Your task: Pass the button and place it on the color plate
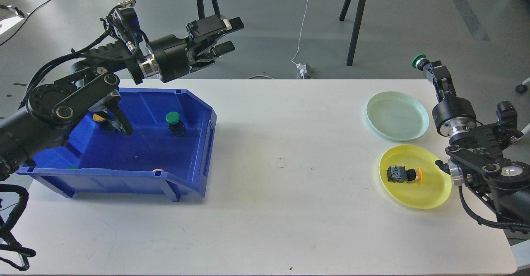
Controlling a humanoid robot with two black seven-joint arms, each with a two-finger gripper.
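Note:
My left gripper (229,35) is open and empty, raised above the far right corner of the blue bin (198,143). In the bin stand a green button (174,120) and a yellow button (99,117), the latter partly hidden by my left arm. My right gripper (425,65) is shut on a green-capped button (418,61), held up beyond the table's far right edge, behind the pale green plate (397,116). The yellow plate (430,193) holds a button with an orange-yellow cap (403,174) lying on its side.
Two more caps, one green (72,167) and one orange (157,170), peek over the bin's front wall. The white table (281,160) spans the view. Tripod legs (356,23) and cables stand on the floor behind it.

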